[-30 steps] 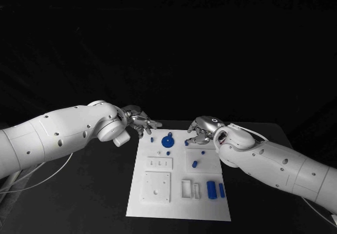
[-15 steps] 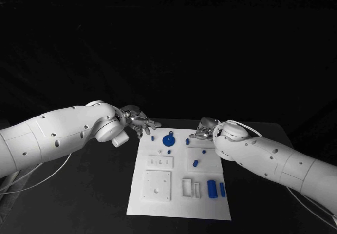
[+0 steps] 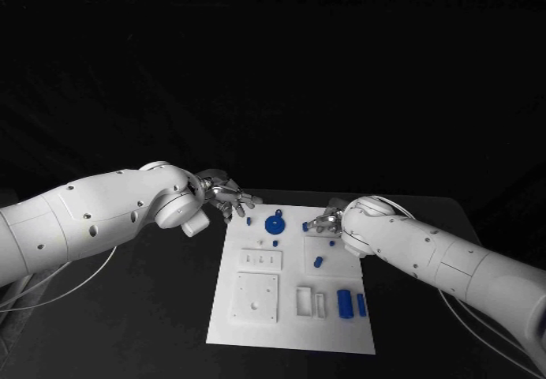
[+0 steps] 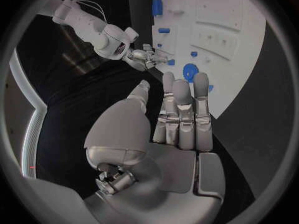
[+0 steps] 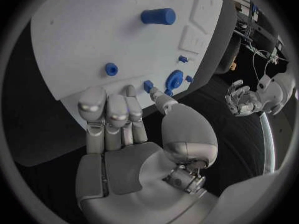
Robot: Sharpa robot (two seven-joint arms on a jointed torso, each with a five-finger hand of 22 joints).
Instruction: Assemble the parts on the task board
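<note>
The task board [image 3: 290, 316] lies mid-surface [image 3: 148, 316], long axis running from the near edge to the far edge. Left hand [image 3: 231, 201] hovers by its far left corner, fingers spread, holding nothing. Right hand [image 3: 330, 221] at the far right edge has its fingertips by a small blue part [image 5: 148, 86], no clear grip visible in the right wrist view.

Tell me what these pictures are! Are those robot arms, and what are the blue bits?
Yes, it is a robot with two white arms and silver hands. One picture looks down from its head; the two round ones come from cameras at its wrists. On the black table lies a white plate with little blue parts, like the round blue piece. The left hand holds nothing. The right hand has its fingertips by a small blue piece; I cannot tell whether it pinches it.
</note>
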